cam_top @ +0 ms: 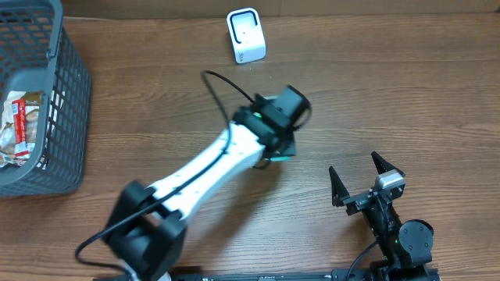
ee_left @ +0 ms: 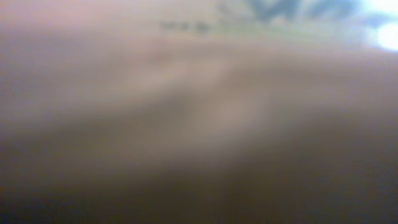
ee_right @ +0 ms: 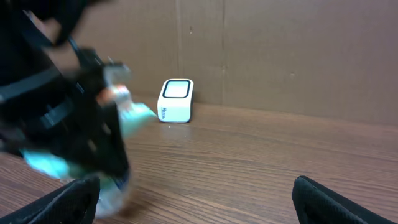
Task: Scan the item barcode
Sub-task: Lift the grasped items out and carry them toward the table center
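Wooden table (cam_top: 406,94) throughout. We find the left wrist view wholly blurred. The left gripper (cam_top: 277,148) shows smeared, short of the scanner (cam_top: 246,35); its jaws appear clamped on a teal packet (ee_right: 138,112), mostly hidden. The right gripper (cam_top: 352,161) stands spread wide, holding nothing.

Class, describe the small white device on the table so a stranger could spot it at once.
Take the wooden table and follow its far edge, at the top of the overhead view. Well away from the grey basket stands the scanner, alone. It is the only small white box, with a dark-rimmed rounded face.
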Controlling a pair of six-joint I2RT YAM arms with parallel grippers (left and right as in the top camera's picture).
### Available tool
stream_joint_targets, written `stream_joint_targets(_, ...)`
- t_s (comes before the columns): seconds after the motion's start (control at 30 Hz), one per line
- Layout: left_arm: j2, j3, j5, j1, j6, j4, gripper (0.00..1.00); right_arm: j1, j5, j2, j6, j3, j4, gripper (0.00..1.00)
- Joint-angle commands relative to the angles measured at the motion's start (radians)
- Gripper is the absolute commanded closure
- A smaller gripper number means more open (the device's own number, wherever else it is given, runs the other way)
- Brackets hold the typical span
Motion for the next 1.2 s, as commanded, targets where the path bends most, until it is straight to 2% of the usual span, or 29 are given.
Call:
stream_joint_targets(0.0,0.048,0.010,-0.042,-0.047,-0.047,0.060,0.96,-0.005,0.004,-0.009,0.003,-0.011,0.004,0.00)
stream_joint_targets(0.2,0.094,0.010,-0.041,-0.097,-0.063,0.143,0.96,-0.005,0.004,-0.009,0.003,-0.011,0.004,0.00)
stream_joint_targets(0.43,0.116,0.010,-0.044,-0.143,-0.064,0.161,0.96,-0.005,0.004,-0.009,0.003,-0.011,0.004,0.00)
stream_joint_targets(0.6,0.122,0.010,-0.045,-0.150,-0.063,0.154,0.88,-0.005,0.004,-0.009,0.003,-0.011,0.004,0.00)
stream_joint_targets(0.63,0.122,0.010,-0.045,-0.150,-0.063,0.153,0.85,-0.005,0.004,-0.009,0.003,-0.011,0.004,0.00)
stream_joint_targets(0.8,0.122,0.010,-0.012,-0.150,-0.061,0.156,0.44,-0.005,0.004,-0.009,0.003,-0.011,0.004,0.00)
stream_joint_targets(0.87,0.122,0.010,0.000,-0.150,-0.043,0.157,0.35,-0.005,0.004,-0.009,0.003,-0.011,0.004,0.00)
stream_joint_targets(1.0,0.122,0.011,0.000,-0.148,-0.019,0.158,0.24,-0.005,0.004,-0.009,0.003,-0.011,0.004,0.00)
stream_joint_targets(1.1,0.121,0.011,0.000,-0.147,-0.005,0.160,0.10,-0.005,0.004,-0.009,0.003,-0.011,0.004,0.00)
stream_joint_targets(1.13,0.121,0.011,0.000,-0.147,-0.005,0.160,0.02,-0.005,0.004,-0.009,0.003,-0.011,0.004,0.00)
stream_joint_targets(1.17,0.121,0.014,0.000,-0.147,0.005,0.160,0.00,-0.005,0.004,-0.009,0.003,-0.011,0.004,0.00)
